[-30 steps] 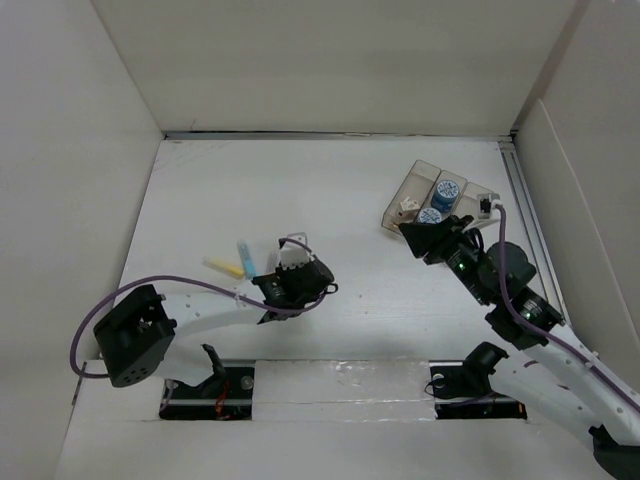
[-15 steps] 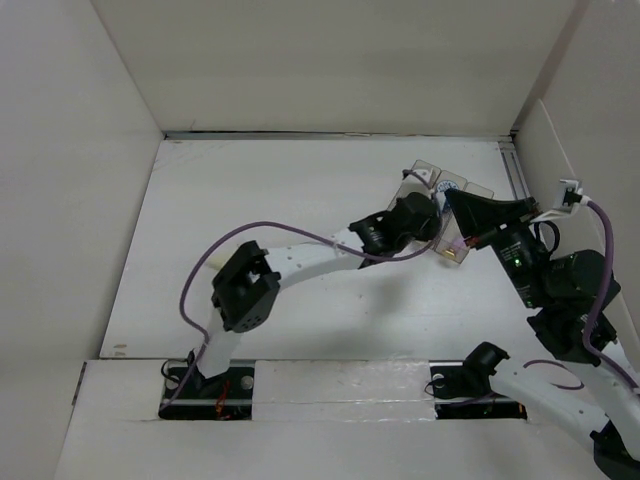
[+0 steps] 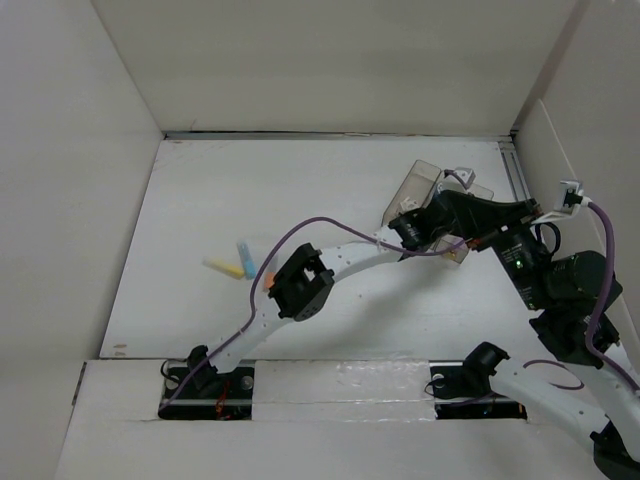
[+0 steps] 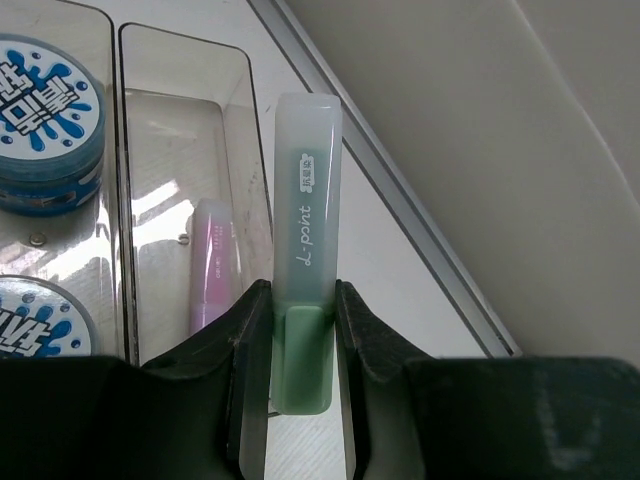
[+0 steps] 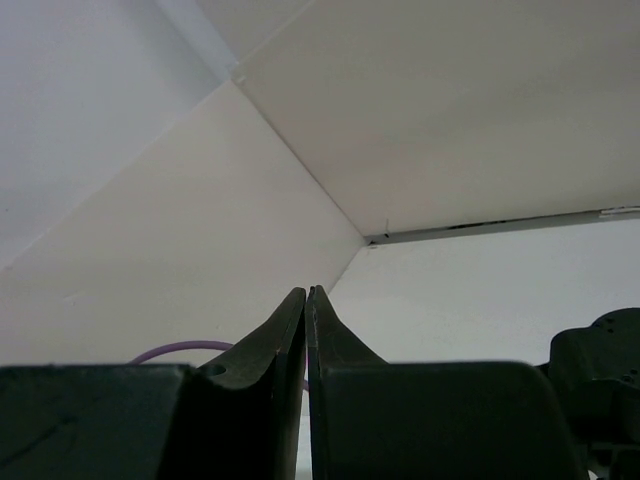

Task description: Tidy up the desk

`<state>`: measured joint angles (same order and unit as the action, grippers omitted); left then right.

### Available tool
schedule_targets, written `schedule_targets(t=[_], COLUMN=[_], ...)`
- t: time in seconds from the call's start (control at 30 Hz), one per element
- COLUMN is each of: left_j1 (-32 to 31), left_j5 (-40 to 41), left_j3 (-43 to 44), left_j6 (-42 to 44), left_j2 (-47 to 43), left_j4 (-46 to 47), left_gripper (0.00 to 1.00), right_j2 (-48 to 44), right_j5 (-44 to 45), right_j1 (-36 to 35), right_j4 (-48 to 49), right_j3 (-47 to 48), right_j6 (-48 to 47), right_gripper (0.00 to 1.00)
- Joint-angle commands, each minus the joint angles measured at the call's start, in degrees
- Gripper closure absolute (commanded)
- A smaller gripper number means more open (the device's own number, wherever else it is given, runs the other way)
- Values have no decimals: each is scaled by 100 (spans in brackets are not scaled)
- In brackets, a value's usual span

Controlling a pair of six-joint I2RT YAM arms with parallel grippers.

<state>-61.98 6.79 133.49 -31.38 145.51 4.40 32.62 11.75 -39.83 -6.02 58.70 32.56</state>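
The step in hand is sorting loose pens into the small clear plastic three-compartment tray (image 3: 418,178), which sits at the far right corner of the large white plank desk (image 3: 300,190). The left gripper (image 4: 300,305) pinches a slim green highlighter with a frosted translucent cap (image 4: 305,200) by its lower end. The wrist view shows the pen lined up over the outer wall of the tray's end compartment (image 4: 245,130). A pink marker (image 4: 210,260) lies in that compartment, and two round blue-and-white tins (image 4: 45,110) fill the next one. The right gripper (image 5: 306,300) is pressed together with nothing in it, raised beside the tray and aimed toward the left wall.

The next move seems to call for a small shift inward, so the green highlighter clears the wall, and then a release beside the pink marker. A yellow marker (image 3: 223,267) and a light blue marker (image 3: 245,258) lie near the desk's left edge, probably next to collect.
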Motion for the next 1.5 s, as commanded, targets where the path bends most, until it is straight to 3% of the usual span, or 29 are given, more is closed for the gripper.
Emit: schedule_targets(t=[0.0, 0.23, 0.47, 0.57, 0.67, 0.87, 0.9, 1.07, 1.17, 1.33, 1.47], left_j1=[141, 142, 142, 142, 142, 290, 343, 773, 968, 1187, 1293], left_j5=[-178, -116, -28, 94, 323, 1393, 1500, 2326, 2624, 3258, 3276], left_j3=[344, 344, 89, 55, -752, -4336, -5202, -7264, -8249, -9261, -9499], left_j6=[-62, 9, 158, 316, 491, 729, 677, 107, -438, -1491, -1695], left_j2=[-15, 196, -14, -224, -952, -3684, -4036, -6102, -6912, -7651, -7652], left_j4=[465, 518, 535, 378, 631, 1684, 1687, 933, 284, -999, -1231], left_gripper=[88, 77, 48, 45, 49, 50, 50, 49, 48, 45, 44], right_j2=[-98, -151, -168, -160, -238, -335, -335, -213, -73, 43, 51], right_j5=[-50, -6, 55, 82, 134, 240, 275, 205, 65, -146, -182], right_j1=[-42, -42, -42, -42, -42, -42, -42, -42, -42, -42, -42], right_j4=[-31, -4, 22, -13, 4, 74, 101, 241, 373, 461, 462], right_j3=[195, 81, 10, 45, -33, -244, -314, -700, -833, -1044, -1167], right_j6=[-30, -21, -12, -56, -56, -109, -118, -57, -30, 40, 75], right_gripper=[91, 90, 90, 90, 90, 100, 100, 100, 90, 60, 58])
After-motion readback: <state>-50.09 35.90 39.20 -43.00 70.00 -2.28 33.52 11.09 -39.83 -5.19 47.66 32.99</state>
